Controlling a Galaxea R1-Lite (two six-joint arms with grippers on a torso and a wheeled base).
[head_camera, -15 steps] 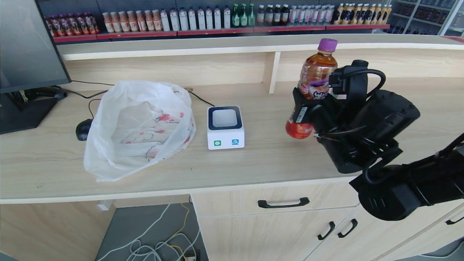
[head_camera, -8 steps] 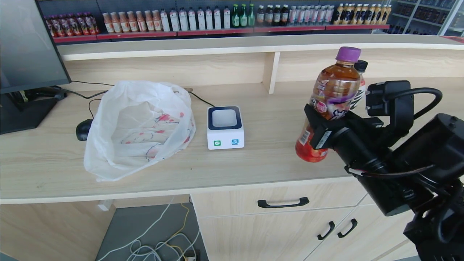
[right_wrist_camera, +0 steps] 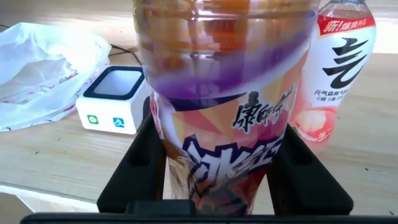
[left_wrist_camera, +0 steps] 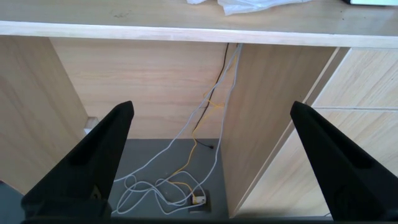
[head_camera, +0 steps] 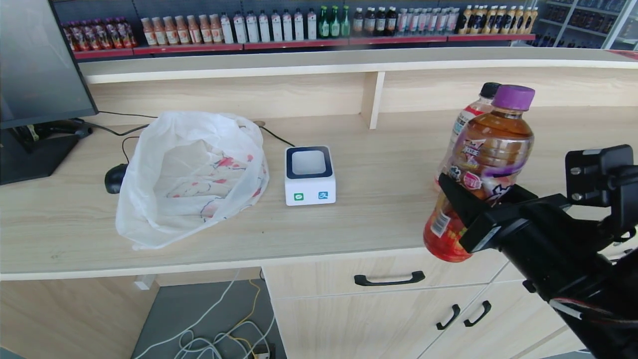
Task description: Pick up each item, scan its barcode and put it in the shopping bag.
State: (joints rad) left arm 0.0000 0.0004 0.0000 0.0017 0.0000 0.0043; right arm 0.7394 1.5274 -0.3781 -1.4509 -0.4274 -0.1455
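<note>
Purple-capped bottle point(head_camera: 486, 164) of amber drink sits nearly upright, clamped around its lower half by the jaws of the right gripper point(head_camera: 466, 207), clear of the counter point(head_camera: 369, 219). Just behind the jaws, a second bottle point(head_camera: 466, 119) with a black cap stands on the counter. Well off to the jaws' left sits the white scanner point(head_camera: 310, 174), with the open shopping bag point(head_camera: 192, 174) beyond it. Below the counter, the left gripper point(left_wrist_camera: 211, 162) has its jaws spread wide, facing loose cables point(left_wrist_camera: 180, 180) on the floor.
</note>
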